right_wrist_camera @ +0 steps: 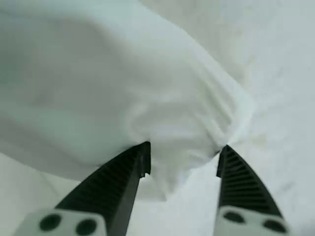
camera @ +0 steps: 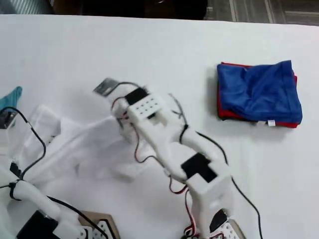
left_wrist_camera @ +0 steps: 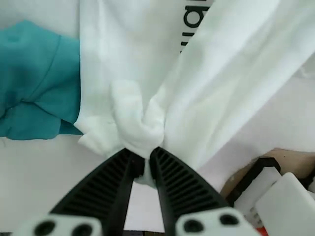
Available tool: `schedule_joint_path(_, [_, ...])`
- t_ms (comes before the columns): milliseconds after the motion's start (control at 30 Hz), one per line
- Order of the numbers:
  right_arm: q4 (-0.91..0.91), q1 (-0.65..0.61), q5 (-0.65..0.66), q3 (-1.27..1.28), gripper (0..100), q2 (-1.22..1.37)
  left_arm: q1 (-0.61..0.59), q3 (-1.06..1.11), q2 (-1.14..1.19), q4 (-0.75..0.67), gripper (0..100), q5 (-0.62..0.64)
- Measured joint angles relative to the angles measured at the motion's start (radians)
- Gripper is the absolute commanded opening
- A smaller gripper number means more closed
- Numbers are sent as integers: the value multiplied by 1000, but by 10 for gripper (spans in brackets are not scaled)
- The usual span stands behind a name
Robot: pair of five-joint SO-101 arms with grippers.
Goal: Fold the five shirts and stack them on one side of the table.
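A crumpled white shirt (camera: 75,144) lies on the left part of the table, with dark print on it (left_wrist_camera: 194,19). My left gripper (left_wrist_camera: 147,160) is shut on a bunched knot of the white shirt (left_wrist_camera: 138,128) close to the table top. My right gripper (right_wrist_camera: 182,152) is open, its two fingers straddling a raised fold of the same shirt (right_wrist_camera: 147,98). In the high view the right arm's wrist (camera: 144,107) hangs over the shirt's right edge. A teal shirt (left_wrist_camera: 34,88) lies loose beside the white one, at the table's far left (camera: 11,97).
A folded blue shirt (camera: 259,89) rests on a folded red shirt (camera: 225,113) at the table's right side. Both arms' bases (camera: 99,224) stand at the near edge, trailing black and red cables. The white table (camera: 159,50) stretches open toward the back.
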Motion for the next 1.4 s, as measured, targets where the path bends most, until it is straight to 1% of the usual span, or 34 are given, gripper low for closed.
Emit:
schedule_joint_path(100, [14,-58,83,-9,132,32,0,-12,0,0,26,0])
schedule_joint_path(167, [28,-84,129,-9,74,52,0,-12,0,0,26,0])
schedule_joint_path(200, [29,-86,138,-9,30,58,0,-12,0,0,26,0])
schedule_joint_path(233, [29,-86,144,-9,10,63,0,-12,0,0,26,0])
schedule_joint_path(267, [29,-78,147,-11,29,66,0,-12,0,0,26,0])
schedule_joint_path(333, [28,-63,143,-11,18,68,0,-12,0,0,26,0])
schedule_joint_path(433, [28,15,98,-11,20,64,0,-12,0,0,26,28])
schedule_joint_path(567, [28,164,77,-11,20,-12,23,-61,0,18,26,137])
schedule_joint_path(667, [32,279,75,-11,20,-132,118,-140,0,87,26,210])
schedule_joint_path(767, [34,350,75,-11,20,-256,252,-236,0,144,26,284])
schedule_joint_path(967, [34,408,75,-92,20,-430,489,-502,0,232,26,451])
schedule_joint_path(1067, [37,411,75,-124,20,-497,542,-649,0,262,26,496])
schedule_joint_path(1167, [77,410,77,-127,20,-551,543,-675,0,273,26,499])
schedule_joint_path(1200, [103,410,86,-127,20,-566,537,-657,0,273,26,477])
schedule_joint_path(1300, [184,410,141,-114,20,-608,520,-535,0,273,26,379])
schedule_joint_path(1400, [224,413,196,-23,20,-637,516,-356,0,273,26,262])
